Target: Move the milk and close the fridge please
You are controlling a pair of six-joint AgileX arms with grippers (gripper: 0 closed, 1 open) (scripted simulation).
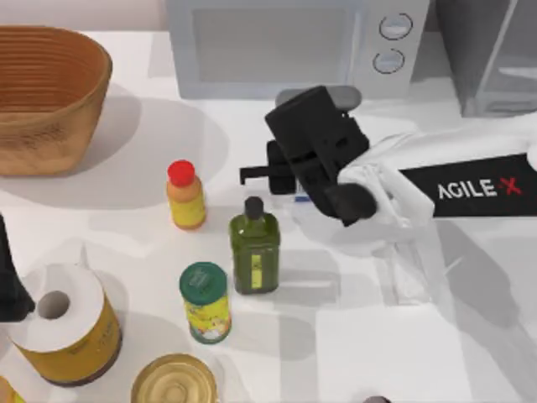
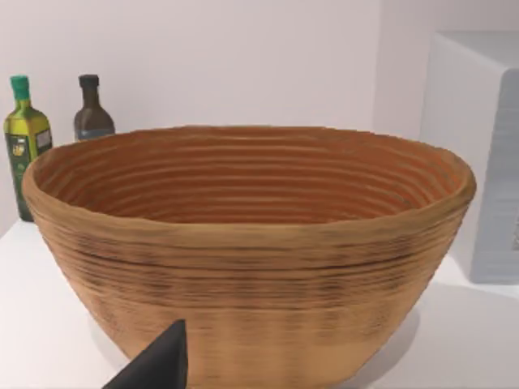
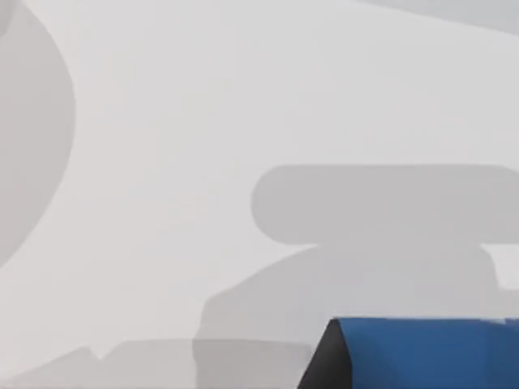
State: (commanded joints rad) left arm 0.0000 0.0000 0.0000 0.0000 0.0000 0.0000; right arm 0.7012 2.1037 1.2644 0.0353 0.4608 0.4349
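My right gripper [image 1: 295,191] hangs over the middle of the table, just right of the green bottle [image 1: 255,248]. It is shut on the milk, which the gripper hides from above except for a thin blue sliver [image 1: 300,199]. The right wrist view shows the milk's blue top [image 3: 422,352] with a dark finger [image 3: 323,365] flush against its side, above bare white table. The fridge [image 1: 495,59], grey with a pale door panel, stands at the back right corner. My left gripper [image 1: 7,281] is parked at the left edge; one fingertip [image 2: 158,365] shows before the basket.
A white microwave [image 1: 294,46] stands at the back centre, a woven basket [image 1: 46,96] at the back left. A red-capped bottle [image 1: 185,195], a green-lidded can [image 1: 204,300], a paper roll [image 1: 63,323] and a round tin [image 1: 174,379] crowd the front left.
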